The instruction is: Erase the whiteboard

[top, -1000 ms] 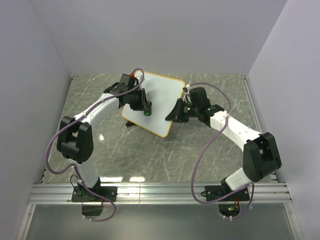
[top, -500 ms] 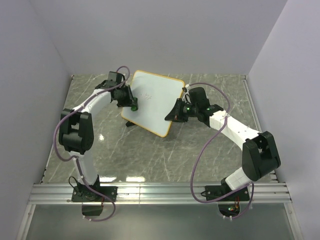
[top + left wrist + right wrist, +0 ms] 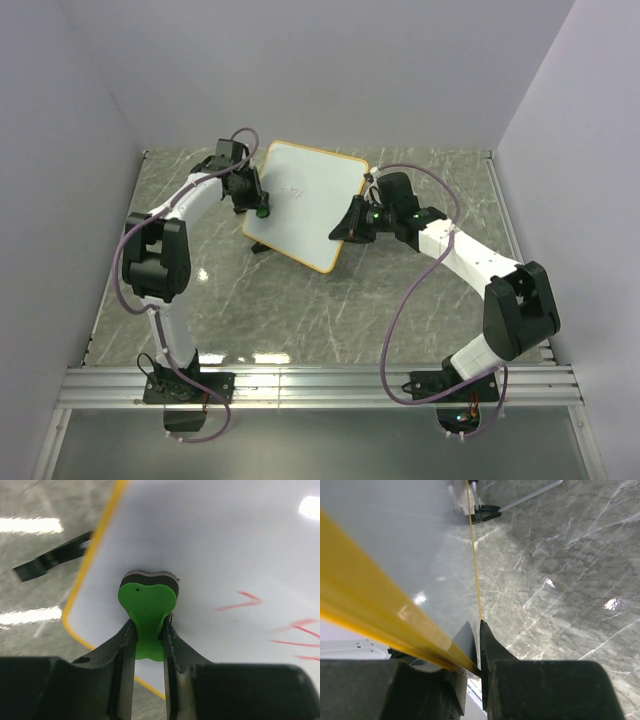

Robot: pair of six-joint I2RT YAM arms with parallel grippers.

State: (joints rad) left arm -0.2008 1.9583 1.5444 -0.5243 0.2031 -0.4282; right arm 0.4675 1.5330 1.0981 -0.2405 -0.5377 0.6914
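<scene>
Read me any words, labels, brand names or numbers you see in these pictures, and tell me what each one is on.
None can be read.
The whiteboard bears only red strokes: loose scribbles that form no letter or number I can make out.
The green eraser shows no label.

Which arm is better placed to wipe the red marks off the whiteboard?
Left. The left hand grips the green eraser against the whiteboard, beside the red marks; the right hand clamps its frame.
</scene>
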